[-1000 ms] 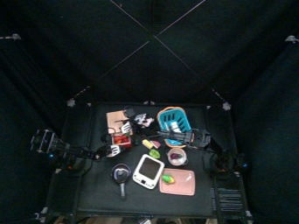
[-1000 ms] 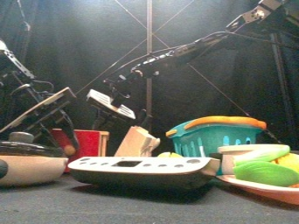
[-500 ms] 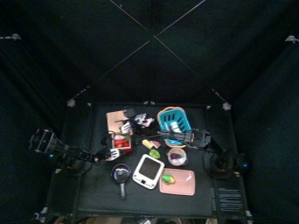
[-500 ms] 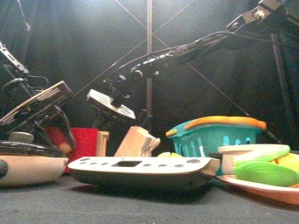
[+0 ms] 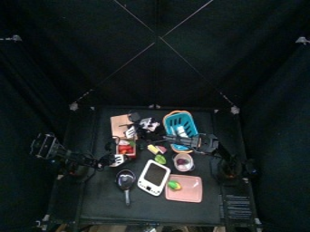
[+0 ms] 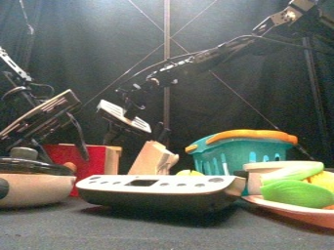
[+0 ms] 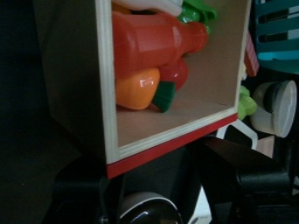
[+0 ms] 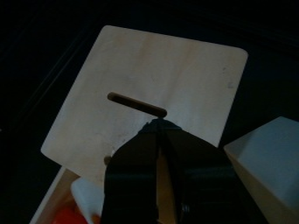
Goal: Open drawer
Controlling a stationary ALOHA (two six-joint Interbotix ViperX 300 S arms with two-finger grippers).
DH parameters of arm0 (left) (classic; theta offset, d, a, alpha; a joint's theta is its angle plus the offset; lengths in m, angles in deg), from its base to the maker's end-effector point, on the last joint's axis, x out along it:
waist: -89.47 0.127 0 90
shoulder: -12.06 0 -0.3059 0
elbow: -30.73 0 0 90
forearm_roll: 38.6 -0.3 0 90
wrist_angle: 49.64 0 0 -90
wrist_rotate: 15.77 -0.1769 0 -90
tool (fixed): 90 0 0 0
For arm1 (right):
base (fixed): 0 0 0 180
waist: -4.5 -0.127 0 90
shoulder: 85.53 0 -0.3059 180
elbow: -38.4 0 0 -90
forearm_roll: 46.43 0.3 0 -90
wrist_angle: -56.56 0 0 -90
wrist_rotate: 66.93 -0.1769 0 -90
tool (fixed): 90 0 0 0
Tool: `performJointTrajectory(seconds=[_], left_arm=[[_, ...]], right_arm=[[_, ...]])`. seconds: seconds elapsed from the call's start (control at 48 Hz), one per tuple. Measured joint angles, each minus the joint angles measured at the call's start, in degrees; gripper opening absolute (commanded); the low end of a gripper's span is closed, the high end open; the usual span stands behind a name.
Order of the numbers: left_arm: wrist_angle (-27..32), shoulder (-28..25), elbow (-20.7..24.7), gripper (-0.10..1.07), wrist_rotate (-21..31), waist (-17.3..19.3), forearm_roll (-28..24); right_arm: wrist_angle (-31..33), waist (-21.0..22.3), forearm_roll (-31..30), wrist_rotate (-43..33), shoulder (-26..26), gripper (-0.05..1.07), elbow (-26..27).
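Standing pulled open near the table's left side, the drawer [image 7: 163, 83] showed red and orange toy food inside, so the task looked nearly done. The left gripper [image 7: 158, 179] was open at its red front edge. The right gripper [image 8: 163, 166] hovered above, jaws together. Crowded items hemmed the right.

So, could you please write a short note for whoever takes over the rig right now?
Left hand: at the red front of the drawer; grip not visible.
Right hand: shut, over the cabinet top; contact unclear.
Done: the drawer is slid out, with the toy food inside exposed.
Left: probably pull further if needed, then withdraw both hands.
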Motion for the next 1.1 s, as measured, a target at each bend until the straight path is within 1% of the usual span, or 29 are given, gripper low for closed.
performJointTrajectory(seconds=[0.25, 0.375, 0.583, 0.667, 0.771, 0.875, 1.0, 1.104], left_arm=[[-0.4, 2.9, -0.5, 0.86, 0.0, -0.2, -1.6], [-0.4, 6.2, -1.6, 0.86, 0.0, -0.7, -2.6], [-0.4, 12.7, -5.7, 0.86, -0.4, -1.8, -3.3], [-0.4, 15.2, -6.9, 0.86, -0.6, -1.8, -4.4], [-0.4, 19.8, -9.0, 0.86, -0.4, -1.9, -9.8], [-0.1, 22.6, -10.1, 0.86, -0.4, -1.9, -13.9], [0.1, 24.1, -10.9, 0.86, -0.4, -1.9, -17.5], [0.1, 24.3, -11.6, 0.86, -0.4, -1.9, -20.3]], right_arm=[[0.1, 0.0, 0.1, 0.1, 0.0, 0.41, 0.0], [0.1, 0.0, 0.0, 0.0, 0.0, 0.41, 0.0], [0.1, 0.0, 0.0, 0.1, 0.0, 0.41, -0.1], [0.1, 0.0, -0.1, 0.1, 0.1, 0.41, -0.1], [0.1, -0.1, -0.6, 0.1, 0.0, 0.41, -0.1], [0.1, -0.1, -1.1, 0.1, 0.0, 0.41, -0.1], [0.2, -0.1, -1.1, 0.0, 0.1, 0.41, -0.1], [0.3, -0.2, -1.4, 0.0, -0.1, 0.41, -0.1]])
